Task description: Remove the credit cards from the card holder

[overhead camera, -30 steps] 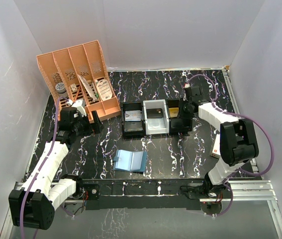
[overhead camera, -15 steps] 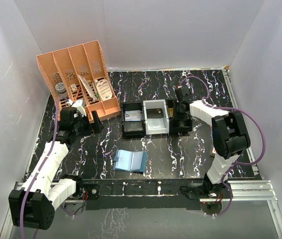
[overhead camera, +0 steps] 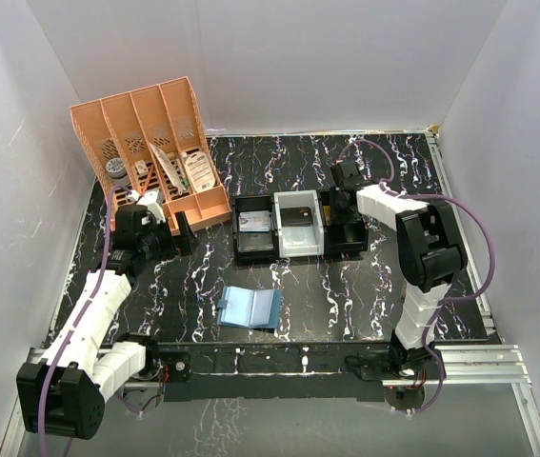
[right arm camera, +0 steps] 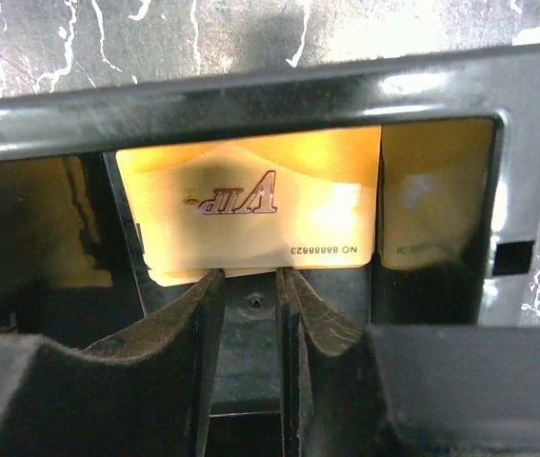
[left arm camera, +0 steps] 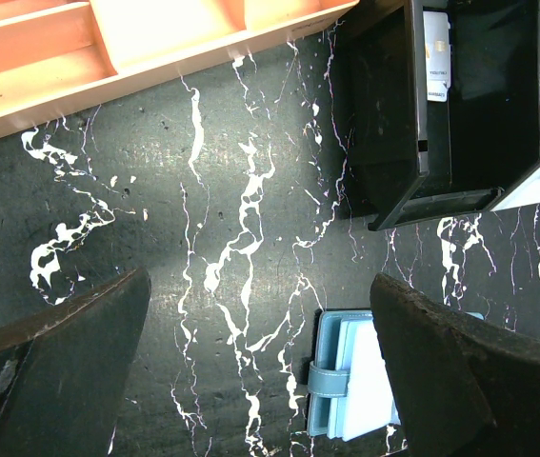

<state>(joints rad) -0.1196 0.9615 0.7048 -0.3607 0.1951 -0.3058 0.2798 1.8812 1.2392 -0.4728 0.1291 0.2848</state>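
Note:
The teal-blue card holder [overhead camera: 250, 307] lies open on the table near the front; it also shows in the left wrist view [left arm camera: 355, 376], partly under my right finger. My left gripper [overhead camera: 180, 231] [left arm camera: 260, 290] is wide open and empty above bare table, left of the holder. My right gripper [overhead camera: 345, 217] [right arm camera: 250, 278] is inside the right black tray [overhead camera: 353, 249], its jaws a narrow gap apart, tips at the near edge of a gold VIP card [right arm camera: 250, 205] lying flat in it. A black card [overhead camera: 296, 217] lies in the white tray [overhead camera: 300, 246].
A left black tray [overhead camera: 253, 252] [left arm camera: 389, 143] holds a pale card [left arm camera: 436, 52]. An orange desk organizer [overhead camera: 150, 143] with small items stands at the back left. White walls close in the table on three sides.
My right arm has swung left and its gripper has moved a little toward the back over the right black tray. The left arm and the card holder have not moved.

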